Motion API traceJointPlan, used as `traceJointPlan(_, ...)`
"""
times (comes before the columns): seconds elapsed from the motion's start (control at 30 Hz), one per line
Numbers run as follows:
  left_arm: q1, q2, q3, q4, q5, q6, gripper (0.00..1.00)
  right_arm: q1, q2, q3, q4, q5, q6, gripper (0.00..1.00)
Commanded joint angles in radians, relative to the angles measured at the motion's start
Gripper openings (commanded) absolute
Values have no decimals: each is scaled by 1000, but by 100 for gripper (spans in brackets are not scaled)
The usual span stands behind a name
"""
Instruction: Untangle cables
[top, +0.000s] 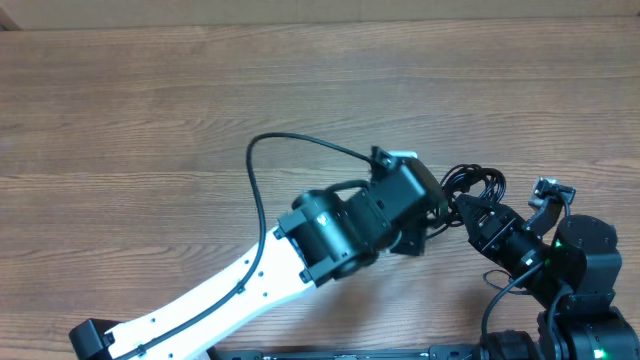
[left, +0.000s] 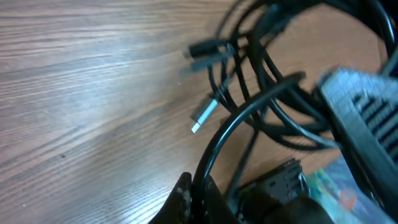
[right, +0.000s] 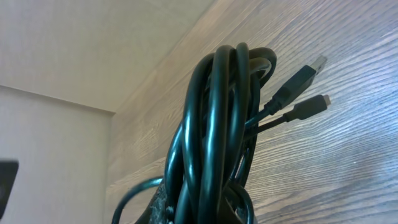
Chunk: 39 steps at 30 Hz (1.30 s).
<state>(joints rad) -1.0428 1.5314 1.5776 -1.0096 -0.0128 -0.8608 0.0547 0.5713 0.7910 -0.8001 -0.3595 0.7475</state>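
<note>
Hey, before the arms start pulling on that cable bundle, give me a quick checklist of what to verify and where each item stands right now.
1. Left tool shut on a strand of the cables: ok.
2. Right tool shut on the bundle: ok.
3. Strands separated from each other: not ok; they are wound together in tight loops.
4. Plug ends poking free of the loops: ok; two show in the right wrist view.
5. Which strand each plug belongs to: cannot tell.
</note>
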Motion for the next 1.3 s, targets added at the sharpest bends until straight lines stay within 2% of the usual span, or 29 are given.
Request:
traceJointPlan(0.0,-38,16,5,-8,-28,14,4,-4,-8,9,16,18,14,4)
traceJointPlan(0.23,-46,70,4,-8,4,-11,4,-4,-8,9,12,19,13,4)
traceJointPlan(0.47,-44,69,5,58,14,158,4,-4,-8,9,11,19,10,4)
traceJointPlan(0.5,-42,64,9,57,14,177,10,-4,-8,9,12,20,6,4)
traceJointPlan(0.6,-37,42,10,62,14,201,18,-4,-8,9,11,26,6,4)
traceJointPlan(0.73,-15,-4,10,72,13,232,43,-4,-8,9,10,26,6,4)
traceJointPlan(0.77,-8,-16,10,73,12,238,56,-4,-8,9,9,26,6,4)
traceJointPlan(0.9,27,-48,10,81,5,238,68,-4,-8,9,9,26,6,4)
traceJointPlan(1.03,66,-56,10,109,6,238,84,-4,-8,9,11,26,6,4)
traceJointPlan(1.27,75,-37,9,143,18,305,90,-4,-8,9,13,26,-12,4)
